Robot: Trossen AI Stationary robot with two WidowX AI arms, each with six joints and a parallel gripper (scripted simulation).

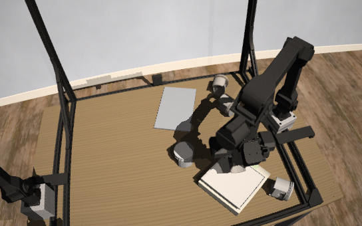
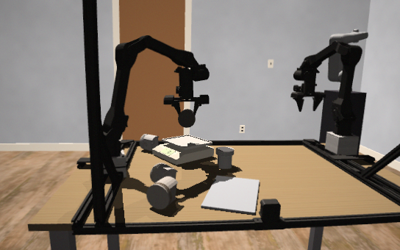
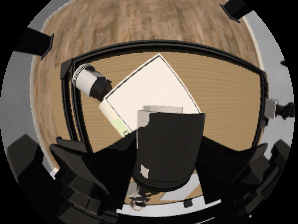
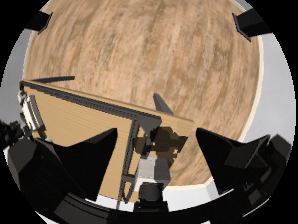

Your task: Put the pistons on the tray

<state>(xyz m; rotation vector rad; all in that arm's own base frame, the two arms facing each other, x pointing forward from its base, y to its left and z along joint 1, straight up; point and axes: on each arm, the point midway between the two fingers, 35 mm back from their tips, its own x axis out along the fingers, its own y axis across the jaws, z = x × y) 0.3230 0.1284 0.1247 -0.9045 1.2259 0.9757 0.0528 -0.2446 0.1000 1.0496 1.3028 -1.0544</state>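
The left end effector (image 2: 187, 113) (image 3: 164, 133) is gripping a piston (image 2: 187, 118) (image 3: 170, 145) above the scale (image 1: 234, 186) (image 2: 184, 152) (image 3: 152, 92). The right end effector (image 2: 308, 107) (image 4: 158, 132) is hanging open.

The top view looks steeply down from high over the bench (image 1: 116, 149) (image 2: 294, 176) (image 3: 225, 90) (image 4: 65, 125), with the scale (image 1: 233, 193) (image 2: 187, 154) (image 3: 150, 90) low and right of centre. The exterior view looks slightly down from beyond the scale's tray-side, roughly facing the top view; both share the scale and the tray (image 1: 176, 108) (image 2: 233, 195). The left wrist view looks down past the left hand (image 1: 229, 163) (image 2: 187, 110) (image 3: 170, 145), close above the scale. The right wrist view looks down well apart from it; the pale shape at its left rim may be the scale, though it is too small to be sure.
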